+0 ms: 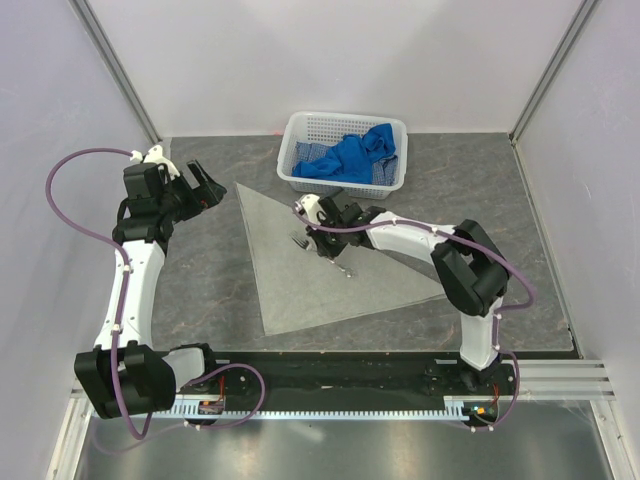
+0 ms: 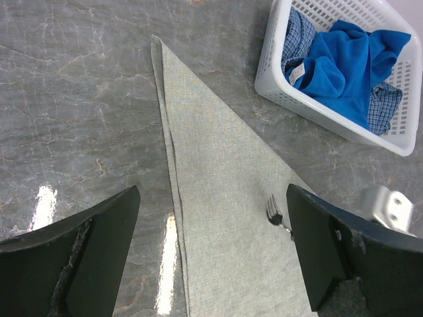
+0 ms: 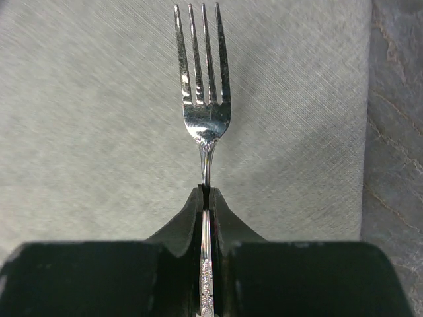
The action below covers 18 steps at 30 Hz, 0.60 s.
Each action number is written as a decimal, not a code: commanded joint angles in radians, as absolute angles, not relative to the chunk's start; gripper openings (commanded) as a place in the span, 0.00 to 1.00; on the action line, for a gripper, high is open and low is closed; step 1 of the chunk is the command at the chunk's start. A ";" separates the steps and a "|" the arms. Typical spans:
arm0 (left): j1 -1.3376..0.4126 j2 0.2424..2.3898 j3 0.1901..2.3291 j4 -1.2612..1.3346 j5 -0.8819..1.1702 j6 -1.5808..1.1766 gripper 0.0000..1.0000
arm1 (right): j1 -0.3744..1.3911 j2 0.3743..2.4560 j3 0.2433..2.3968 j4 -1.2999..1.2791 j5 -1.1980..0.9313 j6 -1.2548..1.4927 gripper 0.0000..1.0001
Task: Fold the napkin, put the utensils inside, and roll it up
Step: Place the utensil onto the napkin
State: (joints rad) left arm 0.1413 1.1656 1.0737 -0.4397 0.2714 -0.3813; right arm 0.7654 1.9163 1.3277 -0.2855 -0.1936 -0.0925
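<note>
White basket holding blue cloths, near napkin; right gripper pinches fork.

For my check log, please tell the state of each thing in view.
napkin: folded to a triangle, flat on table.
fork: gripped at the handle, tines over napkin.
right pincer: shut on fork.
left pincer: open, empty.
basket: holds blue cloths.
</note>
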 commanded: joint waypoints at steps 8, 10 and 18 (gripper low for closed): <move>0.150 1.154 1.081 -0.414 0.295 -0.400 1.00 | 0.698 2.020 1.462 -0.403 -0.245 -0.279 0.00; 0.149 1.152 1.081 -0.416 0.296 -0.402 1.00 | 0.692 2.028 1.470 -0.407 -0.242 -0.276 0.00; 0.150 1.158 1.081 -0.414 0.304 -0.403 1.00 | 0.681 2.075 1.512 -0.403 -0.242 -0.278 0.00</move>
State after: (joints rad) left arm 0.1448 1.1656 1.0737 -0.4393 0.2729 -0.3813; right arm 0.6876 2.0480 1.4605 -0.4057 -0.2214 -0.2554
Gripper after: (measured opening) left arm 0.995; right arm 0.085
